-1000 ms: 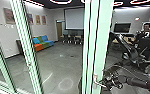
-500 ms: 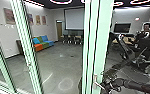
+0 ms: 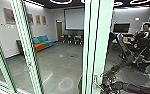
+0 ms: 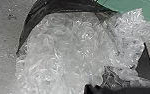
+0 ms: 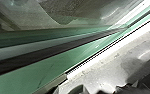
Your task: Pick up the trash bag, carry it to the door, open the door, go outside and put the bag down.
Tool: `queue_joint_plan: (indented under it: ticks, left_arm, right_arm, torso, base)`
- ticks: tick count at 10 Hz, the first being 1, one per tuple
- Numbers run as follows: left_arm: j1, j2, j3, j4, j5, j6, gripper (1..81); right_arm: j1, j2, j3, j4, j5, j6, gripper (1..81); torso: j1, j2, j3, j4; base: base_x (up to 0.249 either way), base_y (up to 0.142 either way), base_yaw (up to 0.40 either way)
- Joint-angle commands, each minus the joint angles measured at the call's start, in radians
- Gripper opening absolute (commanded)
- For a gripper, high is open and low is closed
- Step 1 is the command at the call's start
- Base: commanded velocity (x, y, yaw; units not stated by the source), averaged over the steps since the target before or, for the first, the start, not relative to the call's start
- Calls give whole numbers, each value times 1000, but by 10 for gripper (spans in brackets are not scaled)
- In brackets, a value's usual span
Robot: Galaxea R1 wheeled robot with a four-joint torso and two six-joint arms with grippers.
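Nearest us, the crumpled clear plastic trash bag point(image 4: 63, 52) bulges close before the left wrist camera; we cannot tell whether our left gripper point(image 4: 98, 89) is open or shut. Our right gripper point(image 3: 108, 85) is beside the lever handle point(image 3: 95, 81) on the green-framed glass door point(image 3: 101, 40), its state unclear to us. Beyond are a multicoloured sofa point(image 3: 42, 43) and, farther, a projection screen point(image 3: 74, 18).

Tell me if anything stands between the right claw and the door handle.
Nothing visible does. In the head view the right claw is right by the door handle on the green frame; whether they touch, I can't tell.
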Motion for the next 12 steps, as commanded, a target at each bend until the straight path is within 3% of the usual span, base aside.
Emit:
queue_joint_plan:
  ticks: [1, 3, 5, 9, 12]
  left_arm:
    - [-63, -3, -3, -13, 52, 1, 10]
    - [-63, -12, -2, -25, 55, 1, 10]
    - [-60, -20, -2, -33, 55, 1, 10]
    - [-58, -20, -2, -39, 55, 1, 10]
    - [-58, -23, -2, -40, 61, -1, 10]
  right_arm:
    - [74, 38, -37, -101, 75, 4, 811]
    - [73, 50, -107, -158, 150, -1, 811]
    - [82, 53, -164, -172, 198, -6, 811]
    - [139, 61, -271, -254, 204, -15, 811]
    - [186, 59, -262, -337, 203, -46, 811]
  torso:
    - [0, 0, 0, 0]
    - [0, 0, 0, 0]
    - [0, 0, 0, 0]
    - [-1, -1, 0, 0]
    - [-1, -1, 0, 0]
  base:
    - [0, 0, 0]
    - [0, 0, 0]
    - [0, 0, 0]
    - [0, 0, 0]
    - [0, 0, 0]
